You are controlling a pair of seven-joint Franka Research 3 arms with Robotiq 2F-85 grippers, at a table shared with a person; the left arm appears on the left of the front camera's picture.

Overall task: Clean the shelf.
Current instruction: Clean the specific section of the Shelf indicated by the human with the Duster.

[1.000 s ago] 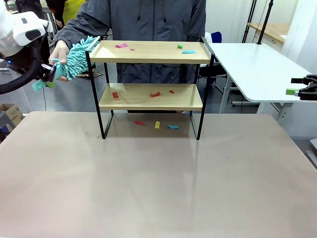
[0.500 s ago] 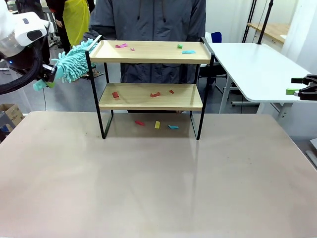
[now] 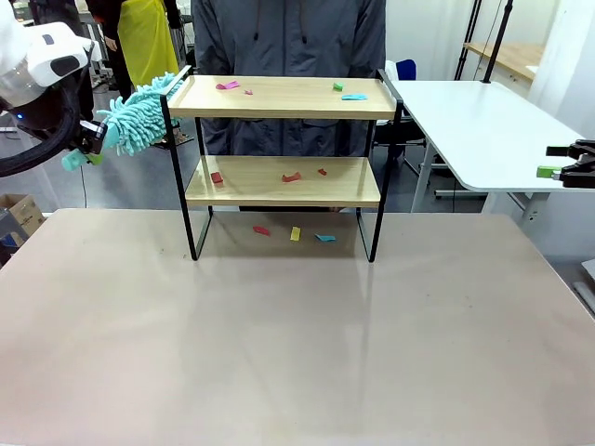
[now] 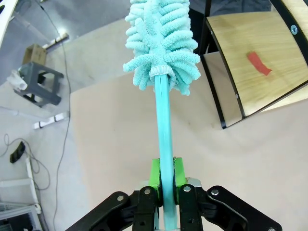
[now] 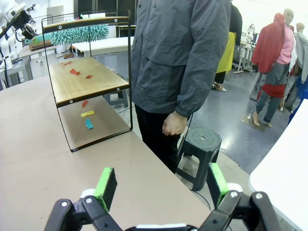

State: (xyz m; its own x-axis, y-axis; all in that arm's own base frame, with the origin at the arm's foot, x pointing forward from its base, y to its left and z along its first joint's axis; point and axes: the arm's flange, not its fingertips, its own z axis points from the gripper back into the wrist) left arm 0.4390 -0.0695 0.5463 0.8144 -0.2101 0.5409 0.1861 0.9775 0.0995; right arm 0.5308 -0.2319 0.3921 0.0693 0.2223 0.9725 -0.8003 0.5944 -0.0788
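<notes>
Teal duster point(image 3: 138, 115) fibres are held at the top-left end of the shelf point(image 3: 288, 98), set far on the bench point(image 3: 279, 334), the handle clenched in the jaws of the left gripper point(image 4: 166, 172), those of the right gripper point(image 5: 159, 185) released and empty, while coloured scraps point(image 3: 291, 177) on both boards are judged unswept.

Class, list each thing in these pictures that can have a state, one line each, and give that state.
left claw: shut on the duster handle.
right claw: open, holding nothing.
duster: held in the air, fluffy head by the shelf's top left corner.
shelf: upright on the table, not yet clean.
top-board scraps: lying loose.
lower-board scraps: lying loose.
scraps under the shelf: lying loose on the table.
</notes>
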